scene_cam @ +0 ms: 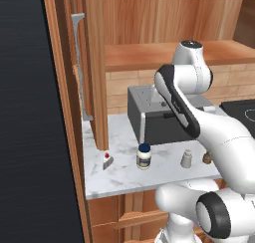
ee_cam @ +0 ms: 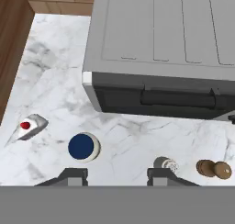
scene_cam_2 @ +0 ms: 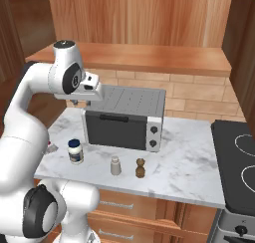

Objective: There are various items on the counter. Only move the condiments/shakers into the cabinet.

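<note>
Hand view: gripper [ee_cam: 117, 176] high above the counter [ee_cam: 59, 94], nothing yet moved.
Left to right on the marble lie the red-topped wedge [ee_cam: 28, 126], the blue-lidded jar [ee_cam: 83, 146], the grey shaker [ee_cam: 166, 164] and the brown pepper mill [ee_cam: 214, 169], all in front of the toaster oven [ee_cam: 165, 48]. Fingertips stand apart, holding nothing. The cabinet shelf [scene_cam_2: 149, 58] above appears bare; by my judgement all three condiments remain to be transferred.

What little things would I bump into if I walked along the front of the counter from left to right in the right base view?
Red-topped white wedge → blue-lidded jar → grey shaker → brown pepper mill.
</note>
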Controlling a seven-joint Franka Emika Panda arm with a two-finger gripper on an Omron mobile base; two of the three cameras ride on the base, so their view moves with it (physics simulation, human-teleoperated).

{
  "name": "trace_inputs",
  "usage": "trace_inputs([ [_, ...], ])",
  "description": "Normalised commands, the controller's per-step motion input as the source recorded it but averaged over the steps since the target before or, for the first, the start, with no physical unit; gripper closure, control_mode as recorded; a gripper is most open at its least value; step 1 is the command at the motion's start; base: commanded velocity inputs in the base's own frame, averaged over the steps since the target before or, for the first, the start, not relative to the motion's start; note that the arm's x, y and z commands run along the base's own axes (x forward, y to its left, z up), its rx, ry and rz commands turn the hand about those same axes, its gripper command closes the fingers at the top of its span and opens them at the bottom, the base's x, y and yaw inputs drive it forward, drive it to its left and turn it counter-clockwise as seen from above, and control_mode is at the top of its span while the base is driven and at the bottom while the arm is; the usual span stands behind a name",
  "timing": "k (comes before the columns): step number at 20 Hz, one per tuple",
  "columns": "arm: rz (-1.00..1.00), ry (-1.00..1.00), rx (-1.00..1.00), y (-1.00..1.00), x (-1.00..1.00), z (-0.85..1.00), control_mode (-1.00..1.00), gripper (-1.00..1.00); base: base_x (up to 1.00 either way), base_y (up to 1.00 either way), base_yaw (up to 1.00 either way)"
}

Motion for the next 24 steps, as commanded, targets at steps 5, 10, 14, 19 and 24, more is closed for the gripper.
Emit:
trace_inputs([
  [5,-0.01,0.00,0.02,-0.09,-0.20,-0.06,-1.00,-1.00,0.00,0.00,0.00],
  [10,0.00,0.00,-0.13,0.03,-0.69,-0.48,-1.00,-1.00,0.00,0.00,0.00],
  [14,0.00,-0.01,-0.25,0.26,-0.82,-0.69,-1.00,-1.00,0.00,0.00,0.00],
  [19,-0.01,-0.09,-0.08,0.41,-0.21,-0.48,-1.00,-1.00,0.00,0.00,0.00],
  [24,-0.03,-0.05,0.03,0.43,0.20,-0.21,-1.00,-1.00,0.00,0.00,0.00],
])
